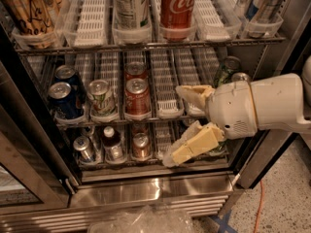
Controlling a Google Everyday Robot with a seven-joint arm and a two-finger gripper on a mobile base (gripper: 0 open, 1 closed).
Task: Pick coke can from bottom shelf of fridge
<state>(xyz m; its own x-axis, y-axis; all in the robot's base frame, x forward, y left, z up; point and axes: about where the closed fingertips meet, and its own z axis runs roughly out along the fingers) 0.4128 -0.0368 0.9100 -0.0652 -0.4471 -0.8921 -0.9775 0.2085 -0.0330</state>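
Note:
The fridge [121, 191] stands open, with wire shelves and white slotted lanes. The coke can [137, 98], red with a silver lid, stands at the front of a lane on the middle shelf in view, with a second red can [136, 71] behind it. My gripper [173, 125] is open, to the right of the coke can and slightly lower, not touching it. Its upper finger [194, 93] is at middle-shelf height. Its lower finger [194, 147] reaches in front of the lowest shelf.
A white-and-green can [102, 98] and two blue cans [63, 101] stand left of the coke can. The lowest shelf holds a silver can [85, 148], a white-capped bottle [112, 144] and a copper-brown can [141, 146]. A large red Coke container [177, 6] stands on the top shelf. The door frame [29, 144] is on the left.

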